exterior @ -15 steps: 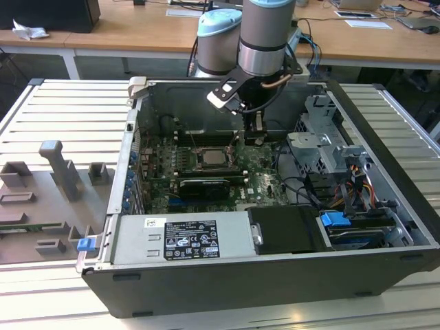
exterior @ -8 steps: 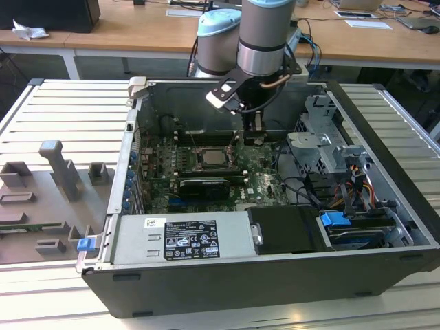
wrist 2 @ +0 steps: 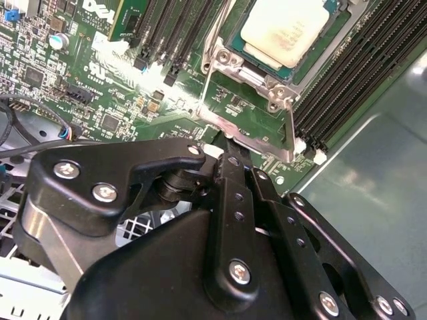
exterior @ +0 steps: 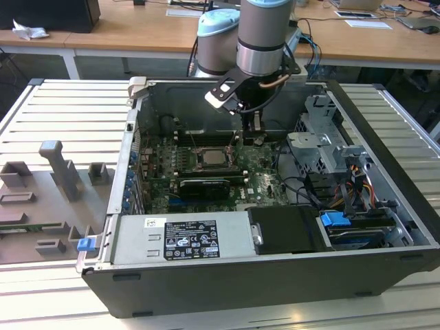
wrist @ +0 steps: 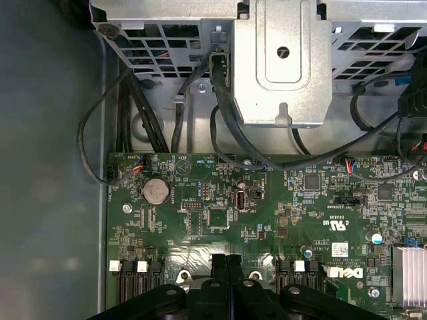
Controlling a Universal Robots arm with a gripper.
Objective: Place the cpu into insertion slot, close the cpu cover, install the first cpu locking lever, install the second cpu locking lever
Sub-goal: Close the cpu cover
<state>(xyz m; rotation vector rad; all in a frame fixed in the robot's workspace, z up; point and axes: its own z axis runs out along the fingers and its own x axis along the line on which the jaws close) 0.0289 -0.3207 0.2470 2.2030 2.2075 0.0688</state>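
Clenched on nothing, the pincer (wrist 2: 227, 141) hangs beside a lever (wrist 2: 260, 143), two o'clock from the cpu (exterior: 210, 157) seated in its slot (wrist 2: 280, 93) under the cover (wrist 2: 225, 60) in the exterior view; lever-locking seems in hand, needing a firm push.

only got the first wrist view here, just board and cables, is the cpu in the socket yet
observer: yes, in the second wrist view the cpu lies in the insertion slot, pale metal top up.
operator: where are my jaws relative to it
observer: in the exterior view the gripper stands just to the exterior view's right of the cpu, down inside the computer case.
operator: any lever near the tip
observer: in the second wrist view a thin wire lever runs along the slot's side next to the memory slots; whether it is latched I cannot tell.
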